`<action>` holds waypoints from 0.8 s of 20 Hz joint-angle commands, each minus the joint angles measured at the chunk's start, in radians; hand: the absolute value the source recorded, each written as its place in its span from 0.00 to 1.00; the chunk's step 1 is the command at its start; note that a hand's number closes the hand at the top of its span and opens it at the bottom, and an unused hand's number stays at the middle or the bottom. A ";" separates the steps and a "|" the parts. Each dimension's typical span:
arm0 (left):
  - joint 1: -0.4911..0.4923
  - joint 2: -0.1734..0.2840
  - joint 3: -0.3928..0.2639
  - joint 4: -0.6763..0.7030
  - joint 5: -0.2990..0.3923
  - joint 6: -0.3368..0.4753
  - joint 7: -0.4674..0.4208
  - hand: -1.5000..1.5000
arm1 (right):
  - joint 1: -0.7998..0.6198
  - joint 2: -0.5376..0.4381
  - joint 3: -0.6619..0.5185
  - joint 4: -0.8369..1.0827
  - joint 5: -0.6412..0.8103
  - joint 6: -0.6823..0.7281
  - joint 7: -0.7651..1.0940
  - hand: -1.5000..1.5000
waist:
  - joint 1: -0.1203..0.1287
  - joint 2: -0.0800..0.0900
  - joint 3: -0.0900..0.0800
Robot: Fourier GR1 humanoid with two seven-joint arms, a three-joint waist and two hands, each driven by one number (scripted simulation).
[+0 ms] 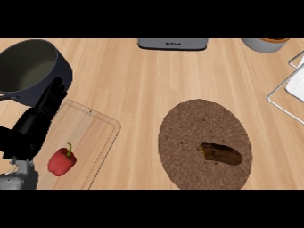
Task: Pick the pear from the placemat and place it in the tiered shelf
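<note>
A brown pear (220, 153) lies on its side on the oval brown placemat (194, 124), toward the mat's lower right. The tiered shelf (297, 91), a white wire-framed rack, shows at the right edge, partly cut off. My left hand (22, 131) stands at the far left over the cutting board's edge, fingers straight and pointing up toward the pot, holding nothing. It is far from the pear. My right hand does not show.
A dark pot (24, 71) with a handle sits at the upper left. A red bell pepper (62, 162) lies on a clear cutting board (88, 133). A grey appliance (172, 43) and a grey cup (266, 44) stand along the far edge.
</note>
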 commanded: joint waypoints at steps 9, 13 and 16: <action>0.017 -0.001 0.021 0.038 0.006 -0.007 -0.033 0.50 | -0.269 -0.002 -0.181 0.144 -0.218 0.403 0.083 0.00 | -0.022 -0.010 -0.002; -0.033 0.000 0.012 -0.009 0.010 0.004 0.047 0.50 | -0.368 -0.097 -0.252 0.255 -0.276 0.557 0.199 0.00 | -0.011 -0.006 -0.001; -0.037 0.008 0.027 -0.001 0.013 0.005 0.042 0.50 | -0.407 -0.126 -0.325 0.363 -0.346 0.649 0.329 0.00 | -0.009 -0.003 -0.001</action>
